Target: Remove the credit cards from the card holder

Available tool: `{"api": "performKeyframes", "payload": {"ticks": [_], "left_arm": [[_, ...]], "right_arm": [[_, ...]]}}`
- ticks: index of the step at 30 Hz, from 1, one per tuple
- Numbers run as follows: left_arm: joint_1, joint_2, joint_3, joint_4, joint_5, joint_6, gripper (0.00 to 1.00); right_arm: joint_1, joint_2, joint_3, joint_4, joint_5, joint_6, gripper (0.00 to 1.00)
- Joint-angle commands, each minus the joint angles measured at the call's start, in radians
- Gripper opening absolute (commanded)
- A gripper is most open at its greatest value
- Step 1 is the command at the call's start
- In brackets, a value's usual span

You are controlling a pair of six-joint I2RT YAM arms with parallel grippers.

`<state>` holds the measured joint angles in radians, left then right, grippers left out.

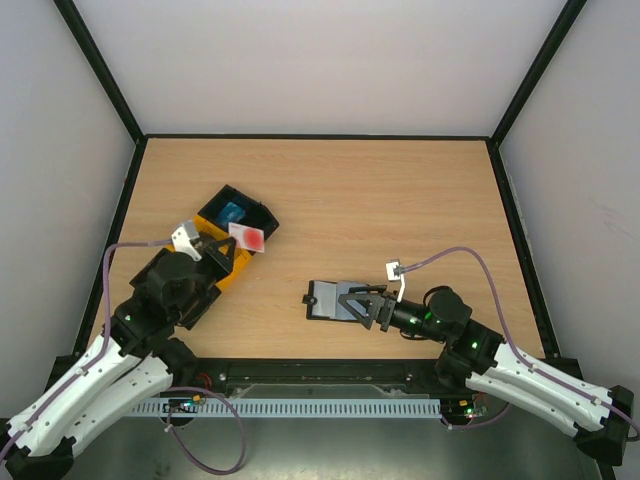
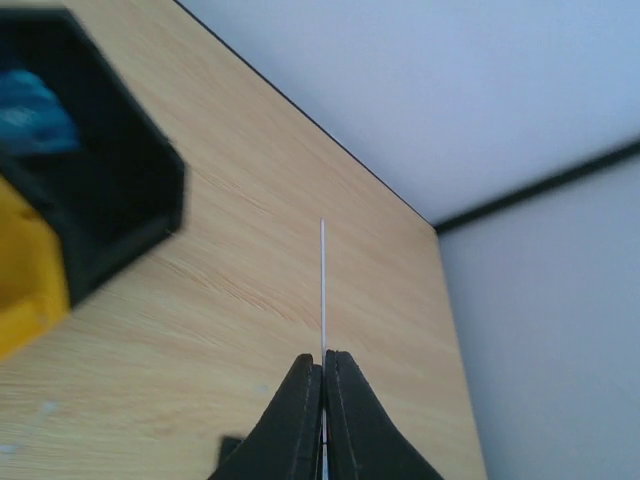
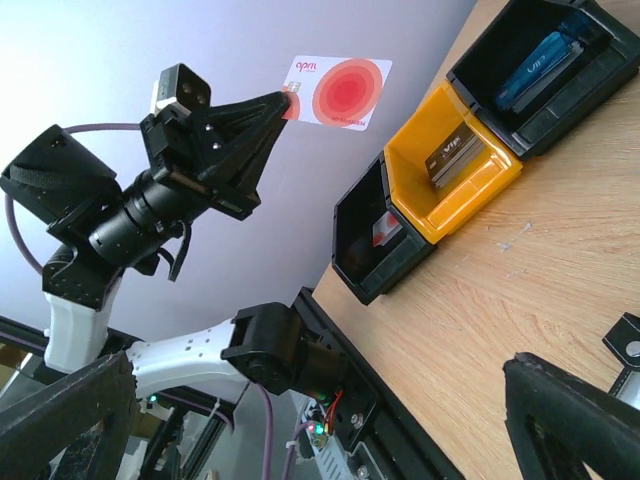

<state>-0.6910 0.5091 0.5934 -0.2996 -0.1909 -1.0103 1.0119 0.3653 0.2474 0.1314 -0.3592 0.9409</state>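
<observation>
Gripper on left (image 3: pixel 285 98) pinches red card (image 3: pixel 340 92).

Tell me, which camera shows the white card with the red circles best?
The right wrist view: the white plastic card with red circles faces that camera flat, print visible, pinched at one corner by the left hand. The top view shows only a small pinkish patch; the left wrist view sees just its thin white edge.

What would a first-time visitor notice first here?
A white card with a red circle stands out, pinched at its corner by the left gripper and held in the air. Below it sits a row of black and yellow trays, one holding a blue card. Nearer the middle, the right gripper is open over the black card holder.
</observation>
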Motion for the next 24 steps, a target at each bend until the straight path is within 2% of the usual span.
{"api": "performKeyframes", "payload": {"ticks": [1, 6, 14, 24], "left_arm": [[0.023, 0.018, 0.053, -0.155, -0.269, -0.052, 0.03], [0.054, 0.052, 0.067, -0.268, -0.411, -0.130, 0.03], [0.132, 0.059, 0.057, -0.410, -0.557, -0.292, 0.03], [0.245, 0.080, 0.016, -0.534, -0.635, -0.418, 0.03]], "right_arm": [[0.001, -0.011, -0.009, -0.016, 0.011, -0.019, 0.98], [0.001, -0.013, -0.015, -0.022, 0.016, -0.017, 0.98], [0.001, -0.015, -0.020, -0.035, 0.022, -0.018, 0.98], [0.001, -0.033, -0.029, -0.070, 0.059, 0.005, 0.98]]}}
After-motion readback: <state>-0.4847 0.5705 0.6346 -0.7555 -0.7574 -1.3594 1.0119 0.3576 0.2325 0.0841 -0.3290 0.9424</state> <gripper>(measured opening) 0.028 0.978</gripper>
